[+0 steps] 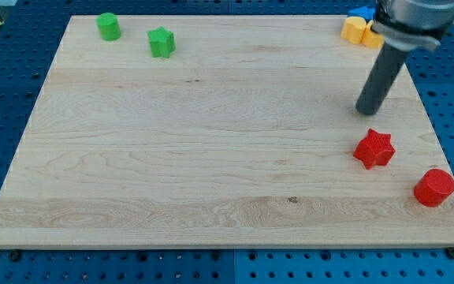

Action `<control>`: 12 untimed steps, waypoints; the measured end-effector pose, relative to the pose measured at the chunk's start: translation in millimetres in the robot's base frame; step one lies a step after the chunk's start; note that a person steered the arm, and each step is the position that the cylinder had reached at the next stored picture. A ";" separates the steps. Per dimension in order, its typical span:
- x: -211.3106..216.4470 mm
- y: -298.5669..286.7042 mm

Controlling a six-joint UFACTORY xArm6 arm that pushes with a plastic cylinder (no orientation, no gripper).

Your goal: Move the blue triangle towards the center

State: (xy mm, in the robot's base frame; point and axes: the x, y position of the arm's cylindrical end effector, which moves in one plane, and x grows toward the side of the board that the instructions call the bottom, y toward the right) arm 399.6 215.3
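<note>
While my tip (365, 111) rests on bare board touching no block, the blue triangle (361, 13) sits well above it at the view's top, half hidden by the arm, beside yellow blocks (356, 30). Red star (373, 149) just below tip; red cylinder (434, 188) lower right; green pair far left.

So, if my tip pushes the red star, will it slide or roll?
Probably it slides: the red star lies flat on the smooth wooden board. Its points may make it turn if pushed off-centre. My tip stands just above it in the view, apart.

Green cylinder (108, 26), green star (161, 42); red star (373, 148), red cylinder (434, 188); pale wood board (211, 142).
</note>
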 end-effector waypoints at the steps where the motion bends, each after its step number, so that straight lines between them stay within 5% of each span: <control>1: -51.6 57.4; 3: -207.0 119.6; 5: -204.8 59.5; 7: -150.5 16.8; 8: -151.7 15.0; 9: -208.4 22.9; 12: -176.3 -87.7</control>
State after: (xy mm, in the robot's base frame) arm 223.3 127.6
